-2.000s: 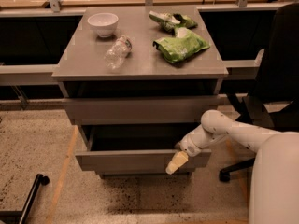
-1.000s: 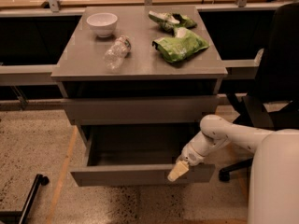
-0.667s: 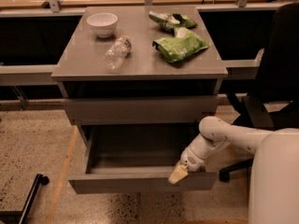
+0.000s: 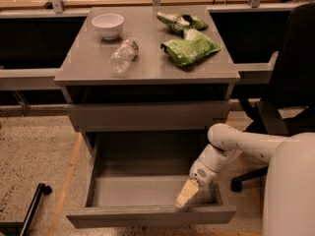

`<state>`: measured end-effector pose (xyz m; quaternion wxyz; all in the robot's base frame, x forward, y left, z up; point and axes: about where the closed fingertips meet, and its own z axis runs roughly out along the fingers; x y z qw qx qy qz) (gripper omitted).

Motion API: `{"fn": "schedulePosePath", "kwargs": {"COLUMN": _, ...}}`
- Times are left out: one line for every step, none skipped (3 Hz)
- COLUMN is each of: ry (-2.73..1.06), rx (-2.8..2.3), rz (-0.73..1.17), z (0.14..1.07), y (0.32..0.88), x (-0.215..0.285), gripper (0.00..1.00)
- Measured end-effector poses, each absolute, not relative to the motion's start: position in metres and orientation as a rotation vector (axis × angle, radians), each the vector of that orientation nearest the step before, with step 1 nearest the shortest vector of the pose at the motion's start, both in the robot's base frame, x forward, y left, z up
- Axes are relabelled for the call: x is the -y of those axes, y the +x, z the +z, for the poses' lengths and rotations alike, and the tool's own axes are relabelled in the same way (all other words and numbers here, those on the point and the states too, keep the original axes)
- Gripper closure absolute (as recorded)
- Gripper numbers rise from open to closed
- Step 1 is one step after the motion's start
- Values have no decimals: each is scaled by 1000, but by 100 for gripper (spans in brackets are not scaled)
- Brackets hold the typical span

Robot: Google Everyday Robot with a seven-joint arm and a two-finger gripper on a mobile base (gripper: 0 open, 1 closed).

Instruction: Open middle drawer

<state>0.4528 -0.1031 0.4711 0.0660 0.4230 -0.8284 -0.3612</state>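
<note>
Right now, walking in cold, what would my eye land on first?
The middle drawer stands pulled far out, low on the grey cabinet. A white arm reaches down from the right, its gripper at the drawer's front right corner. On the cabinet top lie a white bowl, a clear bottle on its side and green snack bags.

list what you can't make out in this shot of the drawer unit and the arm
All in the camera view:
- Gripper, at the front right corner of the pulled-out middle drawer: whether it touches the front panel, since its own tip covers the spot.
- Anything under that drawer: hidden by it and cut off by the bottom edge.
- Print on the green bag: too small to read.
- Robot body: cut off by the right edge.
</note>
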Motion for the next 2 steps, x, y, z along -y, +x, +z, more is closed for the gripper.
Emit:
{"fn": "schedulePosePath", "kwargs": {"ry": 1343, "rx": 2521, "rz": -1067, "z": 490, "y": 459, "x": 98, "gripper": 17}}
{"fn": "schedulePosePath", "kwargs": {"ry": 1453, "rx": 2573, "rz": -1013, "z": 508, "y": 473, "x": 94, "gripper": 0}}
